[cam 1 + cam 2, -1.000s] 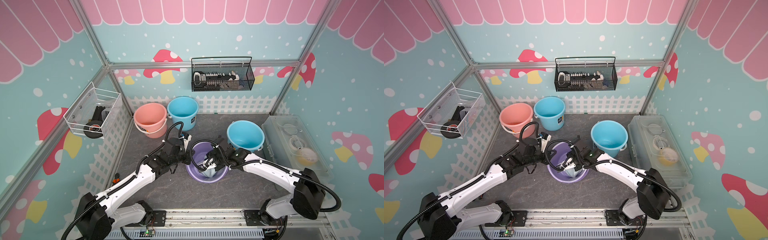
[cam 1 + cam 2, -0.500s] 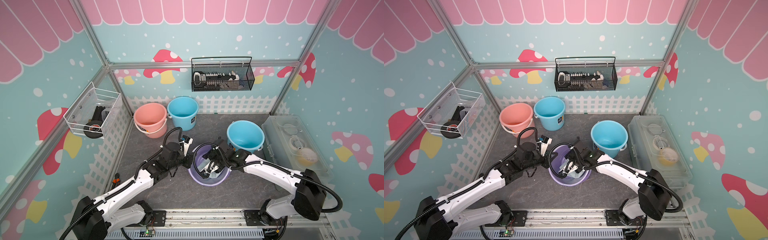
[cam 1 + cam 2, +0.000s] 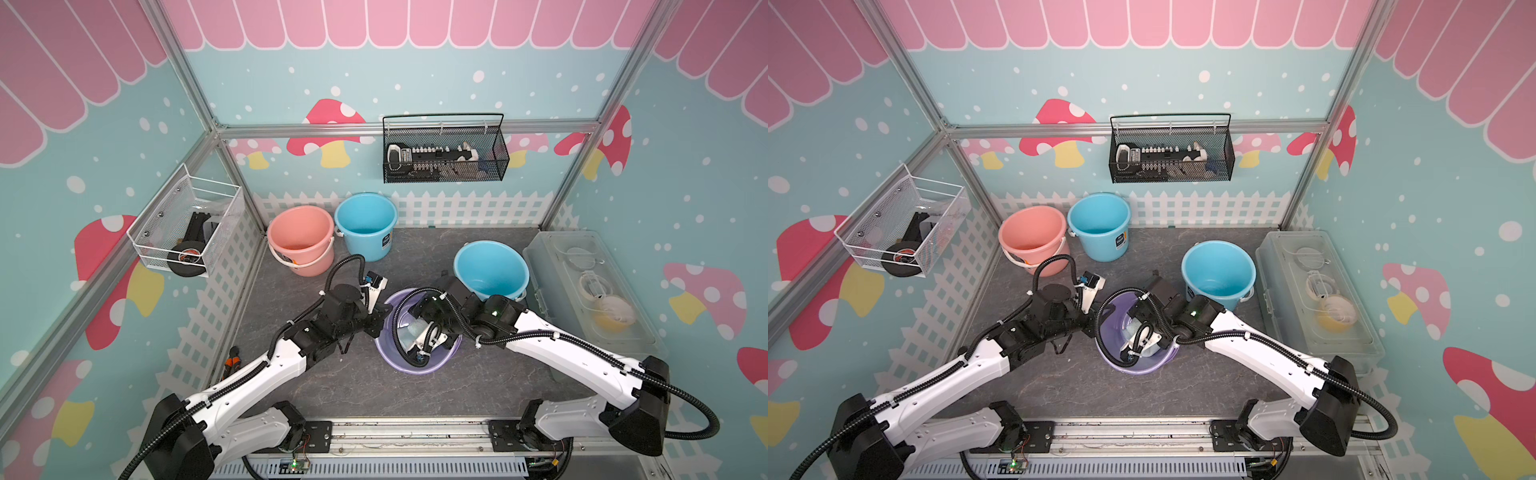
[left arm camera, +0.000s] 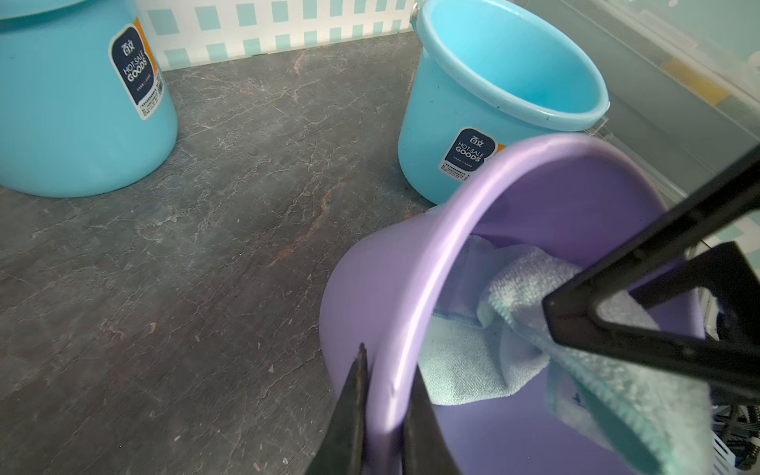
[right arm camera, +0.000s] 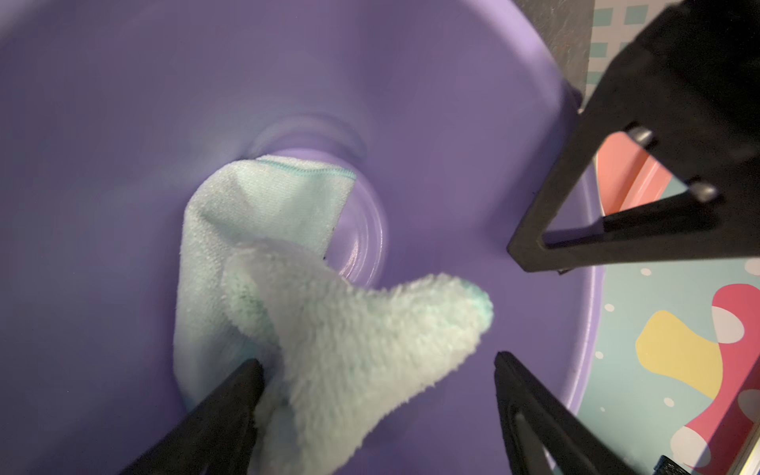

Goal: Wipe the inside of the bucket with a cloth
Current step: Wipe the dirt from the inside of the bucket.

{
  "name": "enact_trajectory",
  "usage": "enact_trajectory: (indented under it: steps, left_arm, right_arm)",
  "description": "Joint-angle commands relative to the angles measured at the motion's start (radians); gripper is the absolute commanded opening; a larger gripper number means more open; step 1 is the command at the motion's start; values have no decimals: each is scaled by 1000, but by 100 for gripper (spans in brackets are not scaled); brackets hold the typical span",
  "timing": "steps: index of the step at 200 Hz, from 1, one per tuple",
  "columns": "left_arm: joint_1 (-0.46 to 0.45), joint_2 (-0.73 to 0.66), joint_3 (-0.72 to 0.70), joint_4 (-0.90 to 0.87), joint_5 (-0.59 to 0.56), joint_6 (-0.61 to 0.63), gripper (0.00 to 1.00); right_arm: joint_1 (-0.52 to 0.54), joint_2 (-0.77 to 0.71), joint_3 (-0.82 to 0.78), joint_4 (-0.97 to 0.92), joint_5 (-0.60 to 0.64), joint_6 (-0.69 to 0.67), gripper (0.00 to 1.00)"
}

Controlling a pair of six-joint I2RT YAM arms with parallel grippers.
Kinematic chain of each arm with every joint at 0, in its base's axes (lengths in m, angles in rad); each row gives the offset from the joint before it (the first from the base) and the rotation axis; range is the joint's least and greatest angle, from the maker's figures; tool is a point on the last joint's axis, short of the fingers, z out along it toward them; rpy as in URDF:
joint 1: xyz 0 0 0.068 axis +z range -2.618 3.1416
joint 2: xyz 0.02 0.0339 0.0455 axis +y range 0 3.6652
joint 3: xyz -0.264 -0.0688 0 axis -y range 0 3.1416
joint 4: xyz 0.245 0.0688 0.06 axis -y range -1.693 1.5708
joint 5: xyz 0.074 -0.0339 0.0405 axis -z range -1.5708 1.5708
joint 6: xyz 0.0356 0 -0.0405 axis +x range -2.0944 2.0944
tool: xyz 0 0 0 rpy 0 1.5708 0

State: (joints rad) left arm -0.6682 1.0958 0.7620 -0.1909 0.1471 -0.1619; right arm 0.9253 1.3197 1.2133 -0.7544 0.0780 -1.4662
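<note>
Four buckets on a grey marbled table [image 3: 365,392], inside a booth with mushroom-print walls. Along the table's right edge, a long clear box [image 3: 548,259] with pale round items inside.

Reaching in from the near rail, left arm [image 3: 257,374] and right arm [image 3: 561,353], white with black joints, meeting at the middle bucket.

At the back by the picket fence, pink bucket [image 3: 299,232] and rear blue bucket [image 3: 365,224], side by side, both upright. Just beside the clear box, nearer blue bucket [image 3: 490,266], also upright. Near the table's middle, purple bucket [image 3: 415,366]; upright or slightly tipped, hard to tell.

On the back wall, black wire basket [image 3: 444,174]. On the left wall, white wire basket [image 3: 160,216].

Inside the purple bucket, cloth [image 5: 329,329]: pale mint, crumpled, partly down on the bucket's floor, partly bunched up between the fingers of the right gripper [image 5: 376,362]. Barely visible in both top views.

Right gripper down in the bucket's mouth, jaws spread wide. Grips nothing. Cloth resting against one finger [image 5: 205,423], clear of the opposite one.

Left gripper [image 4: 388,366] closed tight on the purple bucket's rim, one finger outside the wall, one inside.
</note>
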Motion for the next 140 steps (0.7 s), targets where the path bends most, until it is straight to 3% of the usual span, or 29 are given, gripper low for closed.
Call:
enact_trajectory:
  steps: [1,56,140]
  left_arm:
    - [4,-11,15,-35,5,41,0]
    - [4,-10,26,-38,34,44,0]
    - [4,1,34,-33,87,48,0]
  right_arm:
    - [25,8,22,-86,37,-28,86]
    - [47,122,86,-262,16,10,85]
    - [44,272,-56,0,8,20,88]
